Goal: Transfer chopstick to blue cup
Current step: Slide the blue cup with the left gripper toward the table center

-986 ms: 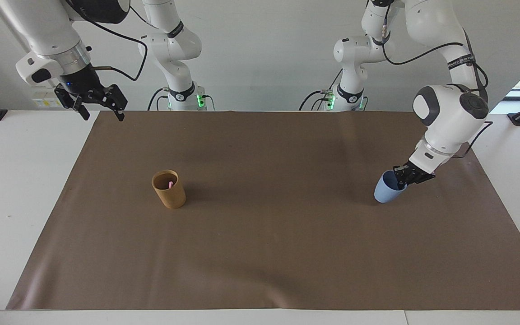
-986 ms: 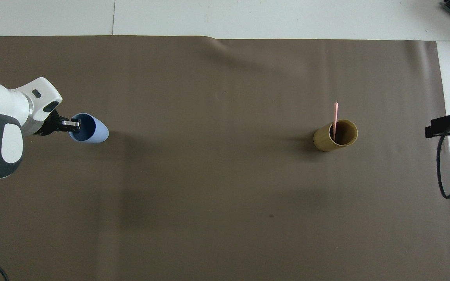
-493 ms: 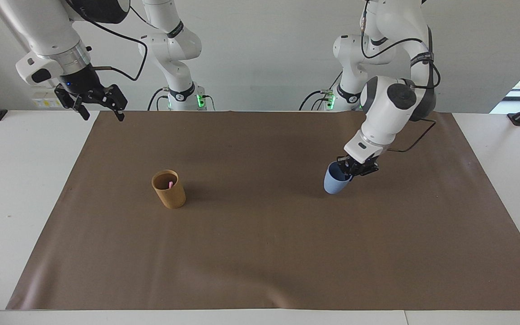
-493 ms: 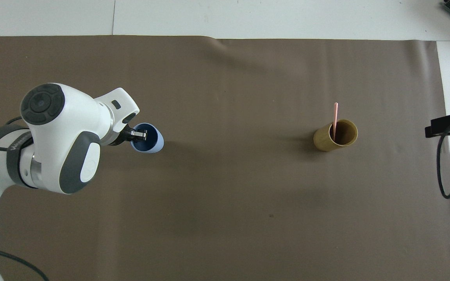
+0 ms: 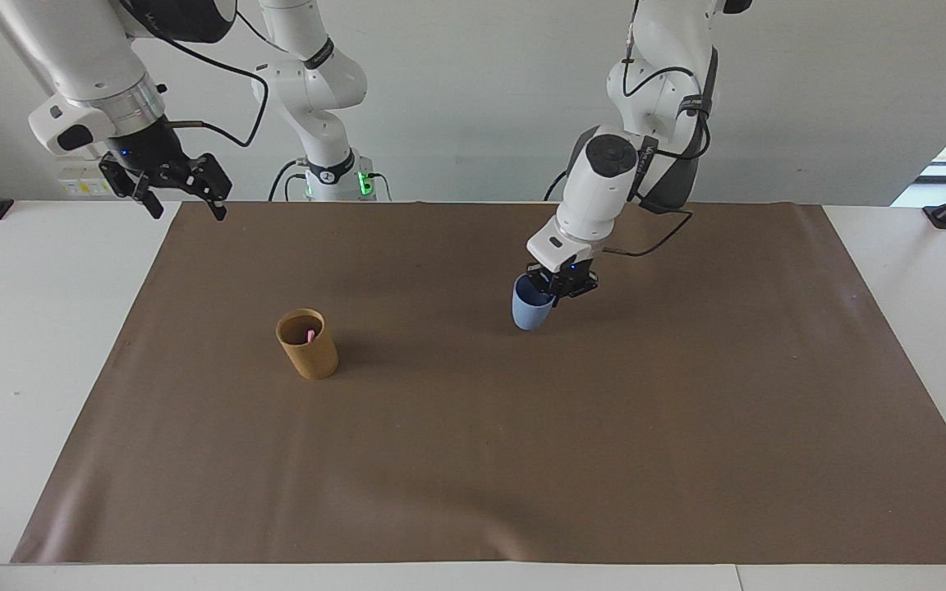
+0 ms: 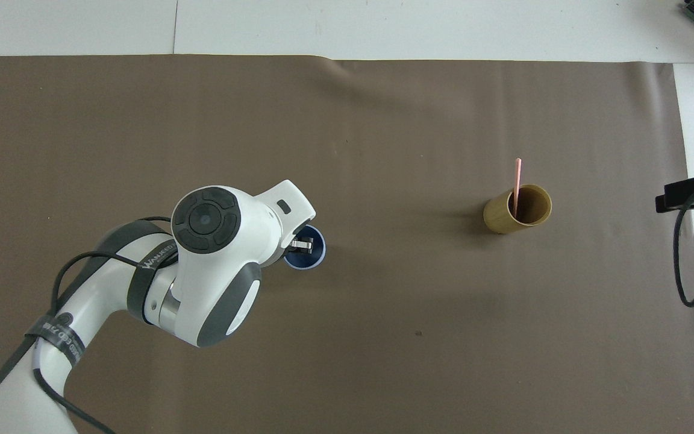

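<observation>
the left pincer (image 5: 556, 287) is pinched on the rim of the blue cup (image 5: 531, 304), one finger inside and one outside, and holds it near the middle of the brown mat (image 5: 473, 460) that covers the worktop. whether the cup's base touches the mat or hangs just over it cannot be told. the chopstick (image 6: 517, 184) stands in the tan cup (image 6: 515, 210), toward the right arm's end of the worktop, well apart from the blue cup. the right pincer (image 5: 181, 193) waits with its jaws wide, up over the mat's edge at its own end.

the step in hand looks like bringing the blue cup closer to the tan one, so the chopstick has not yet been touched. next, the blue cup probably needs setting upright within the right arm's reach and releasing, and then the right pincer has to come down over the tan cup and nip the thin stick near its top.

the overhead view shows the chopstick's length sticking out past the tan cup's rim; the facing view shows only a pink tip inside. the facing view shows the right pincer whole, where the overhead view catches only an edge of it.
</observation>
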Robot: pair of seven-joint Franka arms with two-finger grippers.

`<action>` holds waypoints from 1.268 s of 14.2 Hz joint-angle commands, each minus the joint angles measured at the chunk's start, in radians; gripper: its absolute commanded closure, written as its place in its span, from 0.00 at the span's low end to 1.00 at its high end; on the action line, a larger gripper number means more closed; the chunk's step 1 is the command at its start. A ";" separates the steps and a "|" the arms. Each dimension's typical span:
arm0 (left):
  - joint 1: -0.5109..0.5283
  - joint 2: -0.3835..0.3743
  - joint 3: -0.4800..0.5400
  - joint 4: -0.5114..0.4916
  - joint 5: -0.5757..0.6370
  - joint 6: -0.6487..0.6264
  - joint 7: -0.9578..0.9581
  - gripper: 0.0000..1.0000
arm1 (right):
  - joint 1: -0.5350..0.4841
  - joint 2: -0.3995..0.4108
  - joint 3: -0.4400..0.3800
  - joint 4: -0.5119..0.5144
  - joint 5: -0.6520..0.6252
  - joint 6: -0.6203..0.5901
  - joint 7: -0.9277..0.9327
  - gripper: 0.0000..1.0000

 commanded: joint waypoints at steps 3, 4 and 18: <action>-0.105 0.027 0.020 -0.022 -0.012 0.055 -0.065 1.00 | -0.008 -0.015 0.002 -0.009 -0.024 0.007 0.022 0.00; -0.106 0.033 0.020 -0.019 -0.012 0.079 -0.070 1.00 | -0.010 -0.012 0.002 -0.007 -0.024 0.023 0.016 0.00; -0.004 -0.091 0.028 -0.005 -0.005 -0.094 0.025 0.00 | 0.021 0.042 0.008 -0.135 0.129 0.286 -0.386 0.00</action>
